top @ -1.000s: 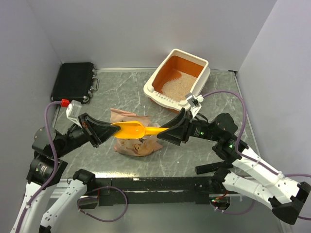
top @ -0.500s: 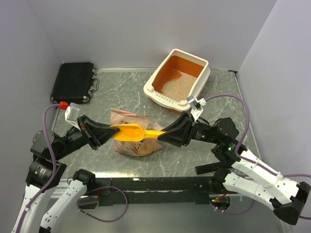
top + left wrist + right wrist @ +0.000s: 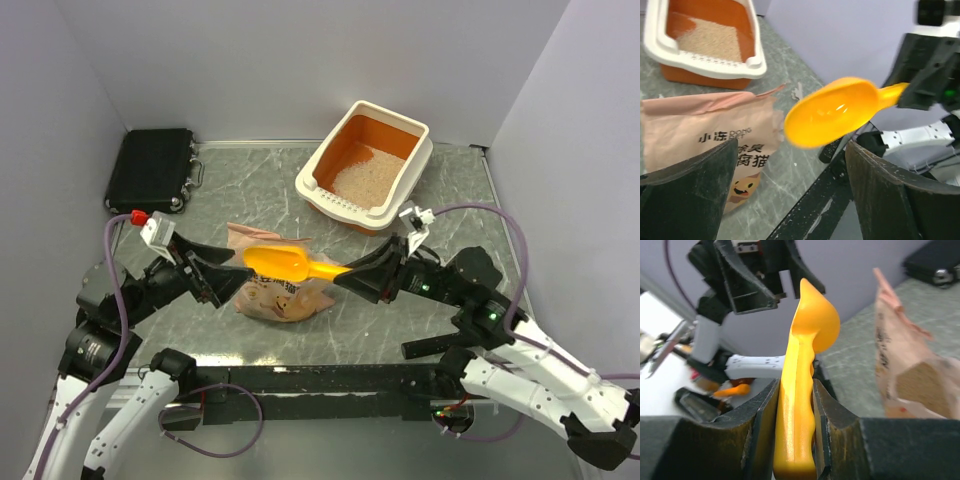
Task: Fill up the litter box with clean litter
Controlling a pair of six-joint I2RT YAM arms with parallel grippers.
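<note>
The top camera looks steeply down on the scoop [image 3: 283, 263] from high above, taking in the whole table [image 3: 250, 185]. The left wrist camera sits near the scoop's bowl end, with the litter box [image 3: 700, 61] beyond it. The right wrist camera sights along the scoop's handle, very close. All three views share the scoop and the bag [image 3: 900, 360].

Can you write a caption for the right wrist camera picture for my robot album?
The right end effector grips the yellow scoop by its handle, with the pink bag off to the right.
</note>
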